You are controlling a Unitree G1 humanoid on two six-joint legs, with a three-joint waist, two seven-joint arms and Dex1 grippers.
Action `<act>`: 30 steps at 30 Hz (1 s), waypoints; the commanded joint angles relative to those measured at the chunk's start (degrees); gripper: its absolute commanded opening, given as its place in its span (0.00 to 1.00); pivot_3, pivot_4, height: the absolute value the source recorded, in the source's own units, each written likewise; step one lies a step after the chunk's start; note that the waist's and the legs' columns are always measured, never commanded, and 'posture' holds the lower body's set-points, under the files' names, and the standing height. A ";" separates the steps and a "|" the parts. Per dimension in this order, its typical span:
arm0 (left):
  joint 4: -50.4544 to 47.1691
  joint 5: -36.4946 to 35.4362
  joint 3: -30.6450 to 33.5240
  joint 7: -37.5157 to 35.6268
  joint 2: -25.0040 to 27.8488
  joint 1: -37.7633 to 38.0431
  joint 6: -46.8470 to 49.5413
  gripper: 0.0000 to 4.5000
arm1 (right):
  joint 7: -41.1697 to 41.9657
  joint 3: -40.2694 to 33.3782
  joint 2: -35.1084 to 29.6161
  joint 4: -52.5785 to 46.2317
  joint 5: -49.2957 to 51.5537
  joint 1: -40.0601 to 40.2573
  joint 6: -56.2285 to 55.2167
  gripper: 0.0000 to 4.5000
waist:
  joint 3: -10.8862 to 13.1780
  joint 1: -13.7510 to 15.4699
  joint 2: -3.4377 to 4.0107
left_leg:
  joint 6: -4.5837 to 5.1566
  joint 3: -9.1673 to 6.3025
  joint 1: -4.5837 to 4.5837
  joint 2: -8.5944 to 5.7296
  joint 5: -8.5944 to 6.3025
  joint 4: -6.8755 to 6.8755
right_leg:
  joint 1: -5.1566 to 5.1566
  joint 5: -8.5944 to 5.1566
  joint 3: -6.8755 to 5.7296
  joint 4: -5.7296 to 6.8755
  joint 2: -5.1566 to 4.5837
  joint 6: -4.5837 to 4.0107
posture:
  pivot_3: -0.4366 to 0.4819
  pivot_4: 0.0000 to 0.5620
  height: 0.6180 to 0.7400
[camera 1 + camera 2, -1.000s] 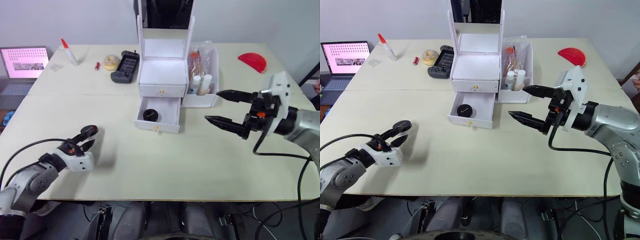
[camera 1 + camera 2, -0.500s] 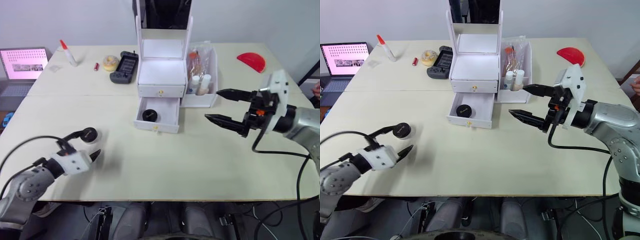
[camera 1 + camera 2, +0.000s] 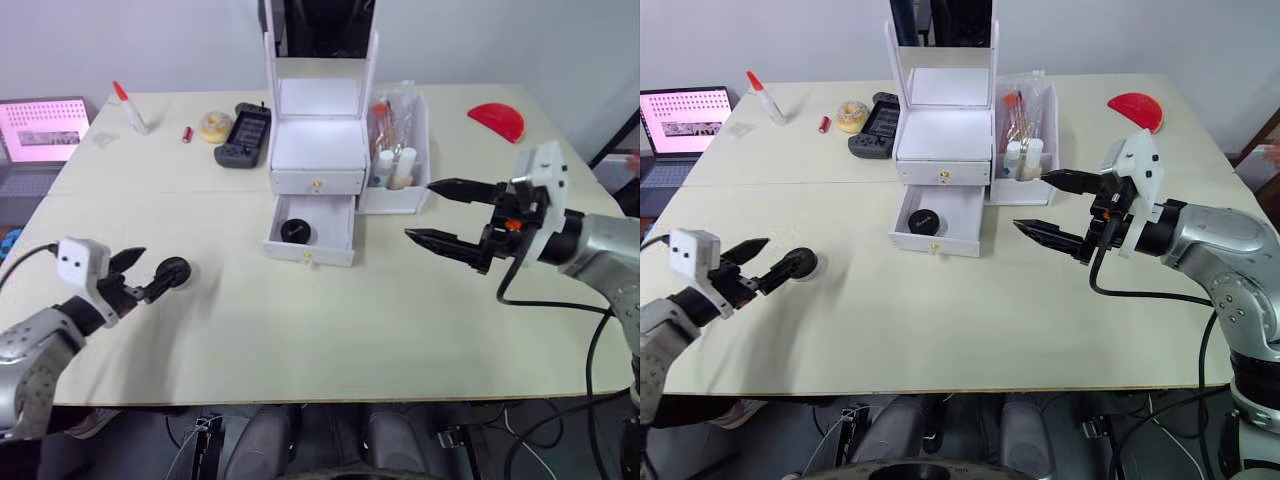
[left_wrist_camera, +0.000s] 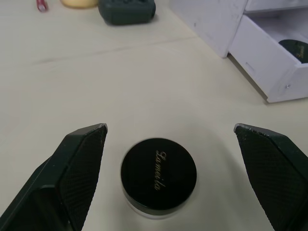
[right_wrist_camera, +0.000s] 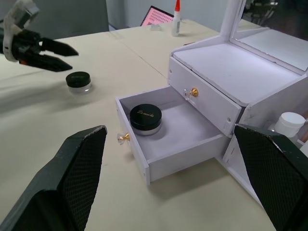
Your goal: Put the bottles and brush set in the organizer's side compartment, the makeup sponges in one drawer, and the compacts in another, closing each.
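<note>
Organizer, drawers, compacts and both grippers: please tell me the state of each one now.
Upper drawer: shut.
Lower drawer: open.
Compact in drawer: lying inside, lid on.
Compact on table: loose, lid on.
Side compartment: holds bottles and brush set.
Left gripper: open, short of the loose compact.
Right gripper: open, empty.
Laptop: screen on.

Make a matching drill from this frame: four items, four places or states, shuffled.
Items:
1. compact with black lid
2. second compact
3. white bottles
4. upper drawer

Places or states:
A. standing in the organizer's side compartment
B. shut
C. on the bare table, beyond the open fingers of the left pincer
D. lying in the open lower drawer

Pairs: 1-C, 2-D, 3-A, 4-B
</note>
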 commanded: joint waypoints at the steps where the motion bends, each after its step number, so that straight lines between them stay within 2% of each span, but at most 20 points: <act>1: 2.94 4.99 -1.48 -0.16 -0.42 -1.46 -3.14 0.99 | -0.31 -2.56 -1.19 -1.81 0.55 -0.43 0.11 1.00 | 0.00 0.03 0.00 | 0.00 0.00 0.00 0.00 0.00 -0.01 | 0.00 0.00 0.00 -0.01 -0.02 0.00 | 0.48 0.27 0.98; 8: 9.45 12.45 -5.07 -0.25 -1.79 -5.25 -7.97 0.99 | -1.37 -3.96 -1.49 -3.37 1.26 0.71 1.28 1.00 | -0.01 0.09 -0.02 | 0.00 0.00 0.00 -0.01 0.00 -0.01 | 0.00 -0.05 0.02 -0.02 -0.14 -0.09 | 0.48 0.27 0.98; 19: 9.90 13.42 -5.93 -2.16 -2.54 -6.94 -5.96 0.99 | -2.40 -4.75 -1.45 -4.56 1.78 1.37 2.45 1.00 | 0.00 0.05 -0.03 | -0.01 0.00 0.00 0.00 -0.01 -0.04 | -0.04 -0.01 0.05 -0.02 -0.15 -0.02 | 0.48 0.27 0.98; 22: 9.56 13.20 -5.49 -2.09 -2.70 -7.12 -5.79 0.82 | -2.32 -4.71 -1.38 -4.52 1.72 1.58 2.34 1.00 | 0.00 0.06 -0.03 | -0.01 0.00 -0.01 0.00 -0.01 -0.04 | -0.04 -0.01 0.05 -0.02 -0.16 -0.03 | 0.48 0.27 0.98; 24: 9.34 12.81 -5.02 -1.79 -2.77 -7.49 -5.44 0.60 | -2.23 -4.62 -1.30 -4.48 1.60 1.84 2.16 1.00 | 0.00 0.09 -0.03 | -0.01 0.00 -0.01 0.00 -0.01 -0.04 | -0.04 -0.01 0.05 -0.03 -0.16 -0.03 | 0.48 0.27 0.98; 30: 7.92 11.76 -4.01 -2.46 -1.69 -9.20 -3.15 0.59 | -1.75 -4.75 -1.30 -4.39 1.26 2.81 1.63 1.00 | 0.00 0.06 -0.03 | -0.01 0.00 -0.01 0.00 -0.01 -0.03 | -0.04 -0.01 0.04 -0.03 -0.16 -0.02 | 0.48 0.27 0.98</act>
